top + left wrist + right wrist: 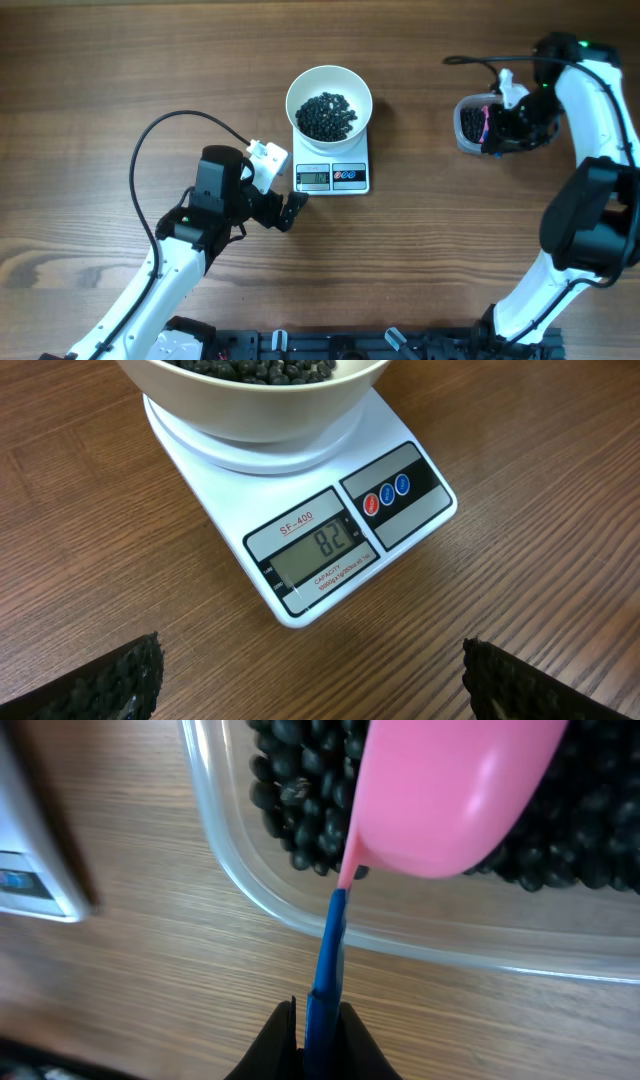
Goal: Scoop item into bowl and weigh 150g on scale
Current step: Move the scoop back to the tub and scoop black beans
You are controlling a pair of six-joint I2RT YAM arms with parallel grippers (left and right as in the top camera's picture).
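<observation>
The white bowl (pixel 300 90) holds a heap of black beans (pixel 326 115) and stands on the white scale (pixel 333 177). In the left wrist view the scale (pixel 230 510) shows 82 on its display (pixel 318 553), under the bowl (pixel 250 410). My left gripper (pixel 290 212) is open just left of the scale's front corner, with nothing between its fingers (pixel 110 680). My right gripper (pixel 318 1020) is shut on the blue handle (pixel 328 960) of a pink scoop (pixel 450 790). The scoop hangs tipped on its side over the beans (pixel 290 790) in a clear tub (pixel 300 915).
The clear tub (pixel 463 125) sits at the far right of the wooden table, with the right arm (pixel 590 180) curving round behind it. A black cable (pixel 160 140) loops left of the left arm.
</observation>
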